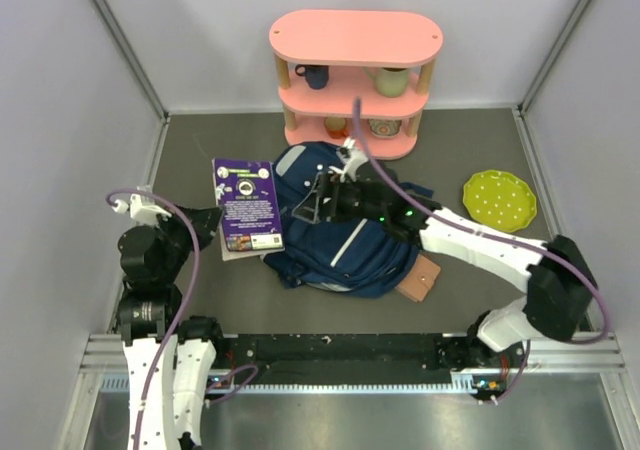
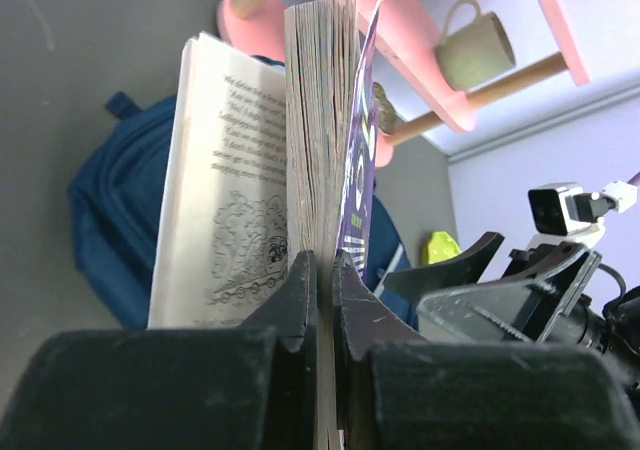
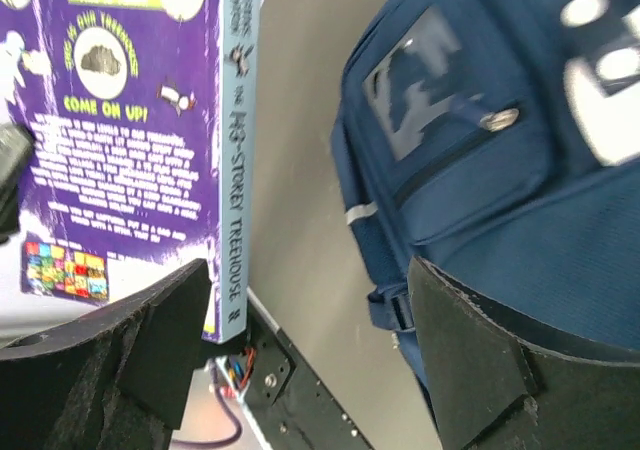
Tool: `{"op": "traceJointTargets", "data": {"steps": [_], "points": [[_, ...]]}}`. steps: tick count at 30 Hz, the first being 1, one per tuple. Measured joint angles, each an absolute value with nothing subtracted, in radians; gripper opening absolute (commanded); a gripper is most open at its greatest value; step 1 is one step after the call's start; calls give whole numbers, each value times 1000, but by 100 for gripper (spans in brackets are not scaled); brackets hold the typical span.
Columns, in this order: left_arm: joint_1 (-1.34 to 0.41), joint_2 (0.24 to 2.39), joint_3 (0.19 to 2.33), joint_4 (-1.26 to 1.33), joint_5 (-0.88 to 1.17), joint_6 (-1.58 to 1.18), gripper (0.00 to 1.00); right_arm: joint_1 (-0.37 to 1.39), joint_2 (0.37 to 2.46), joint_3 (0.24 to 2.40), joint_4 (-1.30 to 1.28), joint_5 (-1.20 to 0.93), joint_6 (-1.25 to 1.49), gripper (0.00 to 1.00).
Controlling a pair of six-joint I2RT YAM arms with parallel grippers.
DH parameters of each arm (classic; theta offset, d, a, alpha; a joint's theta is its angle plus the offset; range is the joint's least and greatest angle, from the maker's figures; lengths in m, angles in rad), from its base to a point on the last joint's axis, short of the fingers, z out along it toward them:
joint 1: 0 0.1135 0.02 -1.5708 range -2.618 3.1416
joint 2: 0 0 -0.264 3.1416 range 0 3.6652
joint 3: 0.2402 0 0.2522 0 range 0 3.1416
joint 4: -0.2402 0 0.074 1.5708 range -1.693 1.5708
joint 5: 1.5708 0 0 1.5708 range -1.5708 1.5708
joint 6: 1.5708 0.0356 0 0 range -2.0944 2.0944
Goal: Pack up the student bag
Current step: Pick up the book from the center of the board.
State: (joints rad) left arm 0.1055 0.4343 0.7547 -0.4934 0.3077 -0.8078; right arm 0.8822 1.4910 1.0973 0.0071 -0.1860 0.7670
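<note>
The student bag [image 1: 345,232] lies slumped in the middle of the desk [image 1: 200,305], its navy fabric crumpled and a thin white stripe showing on its near side. In the right wrist view its front pocket [image 3: 440,160] faces up, with a zip running across it.

Above the bag's far left part hang the right fingers [image 3: 170,340], spread wide apart with nothing between them; through the gap the bare desk shows, bag on one side and book on the other.

Just beside the bag on the left is a purple paperback book [image 1: 247,203], its spine reading "Storey Treehouse". The left fingers [image 2: 295,300] are clamped together on its edge. In the left wrist view some pale printed pages [image 2: 225,200] have fallen away from the main block.

At the bag's near right corner a flat brown item [image 1: 420,278] pokes out; what it is cannot be told. Further right sits a lime-green dotted plate [image 1: 500,198].

Against the far wall stands a pink shelf [image 1: 355,36], carrying a dark blue mug [image 1: 312,75] and a pale green mug [image 1: 392,81].
</note>
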Motion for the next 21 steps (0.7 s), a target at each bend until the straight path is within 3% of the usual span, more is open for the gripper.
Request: {"op": "traceJointTargets", "data": {"steps": [7, 16, 19, 21], "points": [[84, 519, 579, -264, 467, -915, 0, 782, 1270, 925, -32, -102, 769, 82], [-164, 830, 388, 28, 466, -973, 0, 771, 1222, 753, 2, -181, 826, 82], [-166, 884, 348, 107, 464, -981, 25, 771, 1258, 722, 49, -231, 865, 81], [-166, 904, 336, 114, 455, -971, 49, 771, 1302, 717, 91, -259, 895, 80]]}}
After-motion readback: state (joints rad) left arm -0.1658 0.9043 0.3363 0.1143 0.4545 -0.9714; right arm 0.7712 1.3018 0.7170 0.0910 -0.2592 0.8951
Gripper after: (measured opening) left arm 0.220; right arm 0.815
